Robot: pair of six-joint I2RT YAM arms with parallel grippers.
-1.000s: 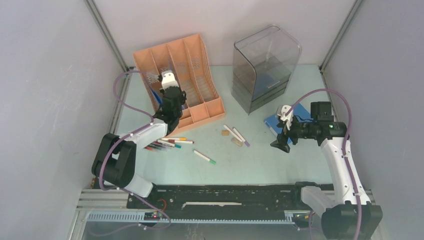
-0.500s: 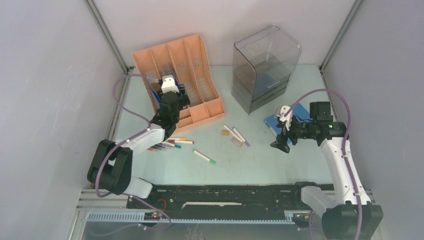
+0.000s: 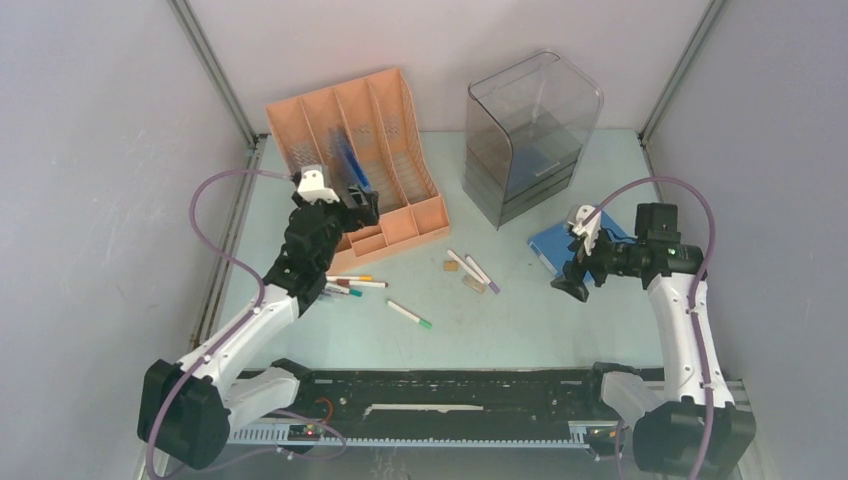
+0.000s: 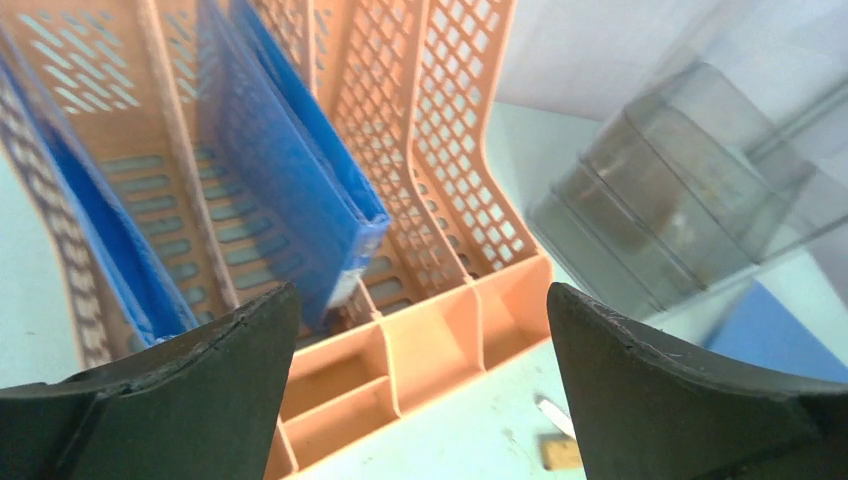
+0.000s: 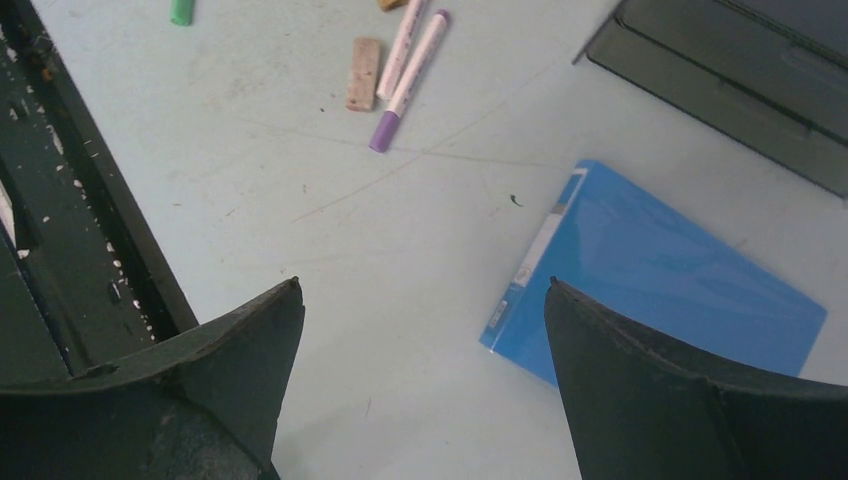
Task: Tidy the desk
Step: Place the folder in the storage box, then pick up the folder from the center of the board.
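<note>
The desk (image 3: 500,335) is a pale mint-green top. At its back left stands an orange file rack (image 3: 405,200), and a blue folder (image 3: 350,163) stands upright in one of its slots. My left gripper (image 3: 352,208) hovers open at the rack's low front trays and holds nothing. Seen from the left wrist, the gripper (image 4: 422,300) frames the rack (image 4: 450,300), with one blue folder (image 4: 290,180) in a middle slot and another (image 4: 90,230) further left. My right gripper (image 3: 572,286) (image 5: 422,290) hangs open and empty over bare desk, by the near edge of a flat blue folder (image 3: 553,243) (image 5: 660,280).
A smoky transparent drawer unit (image 3: 525,135) (image 5: 740,70) stands at the back. Loose markers (image 3: 410,315) (image 3: 480,272) (image 5: 408,80) and small tan blocks (image 3: 452,266) (image 5: 363,73) lie mid-desk. More markers (image 3: 340,286) lie under the left arm. A black rail (image 3: 450,395) runs along the front.
My left gripper has opened wide and drawn back out of the rack, leaving a blue folder standing in its slot. The right gripper has shifted slightly right.
</note>
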